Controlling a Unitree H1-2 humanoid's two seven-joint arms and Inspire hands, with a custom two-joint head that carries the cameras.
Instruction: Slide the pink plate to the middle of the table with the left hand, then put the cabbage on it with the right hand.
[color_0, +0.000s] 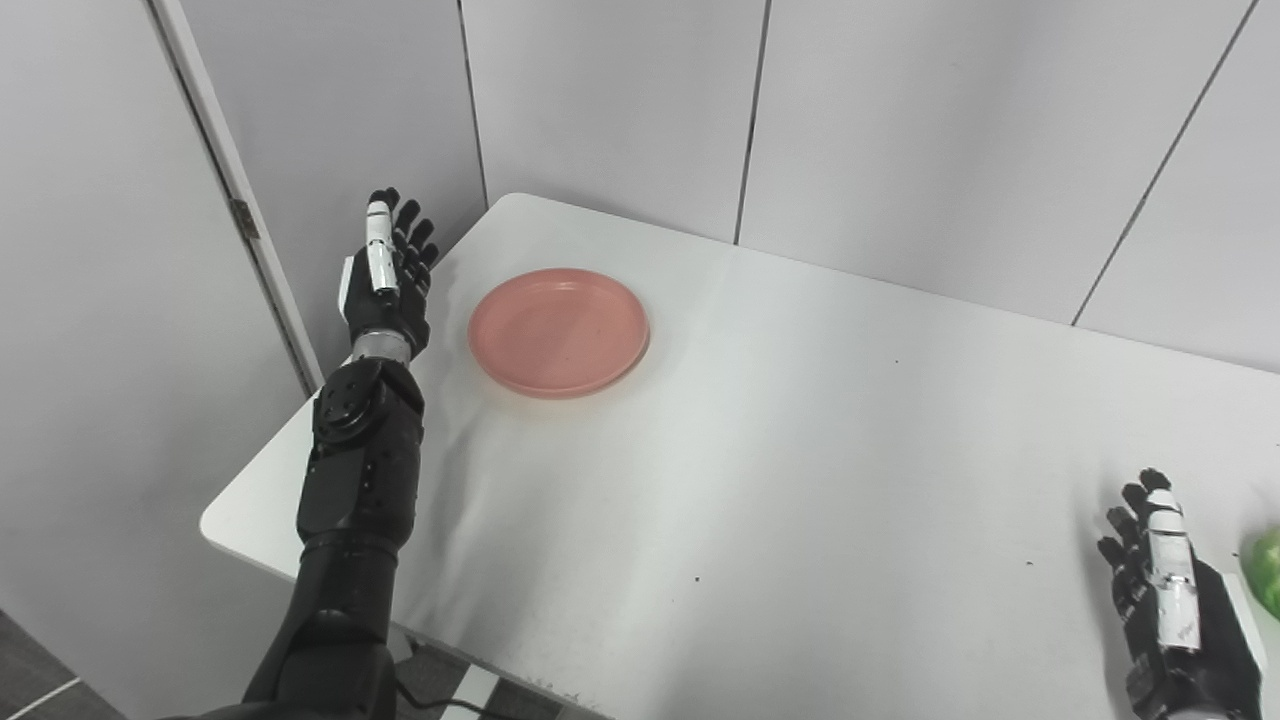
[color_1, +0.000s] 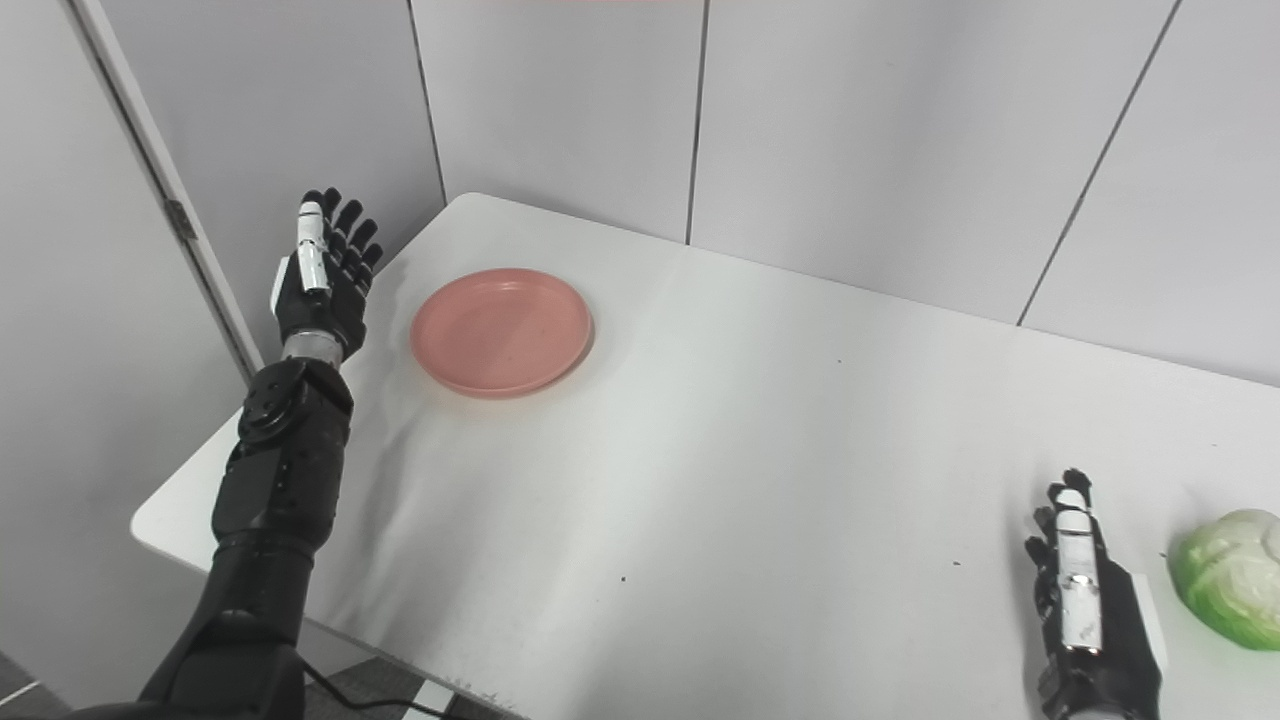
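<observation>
A pink plate (color_0: 558, 331) lies on the white table (color_0: 760, 480) near its far left corner. My left hand (color_0: 387, 275) stands open just left of the plate, fingers straight and pointing away, a small gap between it and the rim. A green and white cabbage (color_1: 1231, 576) rests at the table's near right. To the cabbage's left, my right hand (color_1: 1084, 595) is open with its fingers extended, apart from the cabbage and holding nothing.
Grey wall panels (color_0: 900, 120) close off the back and left of the table. The table's left edge (color_0: 270, 450) runs right under my left forearm. A broad stretch of bare tabletop lies between the plate and the cabbage.
</observation>
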